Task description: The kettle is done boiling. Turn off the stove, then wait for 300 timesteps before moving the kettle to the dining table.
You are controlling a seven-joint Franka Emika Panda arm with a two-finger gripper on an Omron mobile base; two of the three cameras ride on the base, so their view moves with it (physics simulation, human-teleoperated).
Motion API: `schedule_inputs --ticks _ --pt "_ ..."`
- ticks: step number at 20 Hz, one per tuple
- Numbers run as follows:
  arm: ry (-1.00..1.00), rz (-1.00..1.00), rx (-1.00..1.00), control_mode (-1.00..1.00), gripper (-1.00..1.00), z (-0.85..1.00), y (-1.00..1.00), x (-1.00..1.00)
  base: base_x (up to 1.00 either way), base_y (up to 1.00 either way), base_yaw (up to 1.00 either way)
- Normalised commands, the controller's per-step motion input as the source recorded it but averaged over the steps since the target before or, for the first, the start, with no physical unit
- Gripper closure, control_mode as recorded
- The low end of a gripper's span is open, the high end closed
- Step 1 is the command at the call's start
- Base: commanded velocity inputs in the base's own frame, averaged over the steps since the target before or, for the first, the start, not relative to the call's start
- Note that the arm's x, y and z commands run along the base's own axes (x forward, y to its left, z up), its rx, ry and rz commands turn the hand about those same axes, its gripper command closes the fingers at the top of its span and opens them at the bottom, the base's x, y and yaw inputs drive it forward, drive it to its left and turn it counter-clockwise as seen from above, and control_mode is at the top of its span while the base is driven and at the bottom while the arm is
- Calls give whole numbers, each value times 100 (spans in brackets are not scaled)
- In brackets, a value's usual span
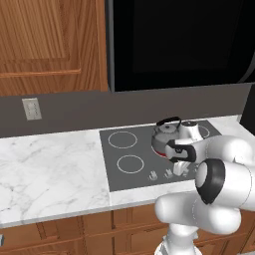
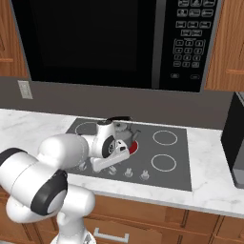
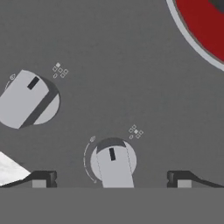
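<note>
Over the stove (image 3: 113, 65) we hold our gripper (image 3: 111, 178) wide open astride a knob (image 3: 113, 162), burner (image 3: 205, 26) glowing red at one o'clock.

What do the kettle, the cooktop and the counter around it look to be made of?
Kettle: grey metal by its dull sheen, with a black handle, perhaps plastic. Cooktop: smooth dark grey glass, flat with printed white rings; its knobs look like matte light grey plastic. Counter: white marble or an imitation, going by the grey veining.
</note>
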Motion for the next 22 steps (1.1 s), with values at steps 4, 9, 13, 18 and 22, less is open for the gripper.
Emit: schedule_inputs --ticks 4,9,13,18,22 --pt "0 4 0 -100 -100 -8 0 0 0 0 0" --pt "0 4 0 -100 -100 -11 -1 0 0 0 0" --pt "0 3 0 -100 -100 -9 -1 0 0 0 0" --pt "0 2 0 -100 -100 -3 0 0 0 0 0" --pt "0 2 0 -100 -100 -5 -2 0 0 0 0"
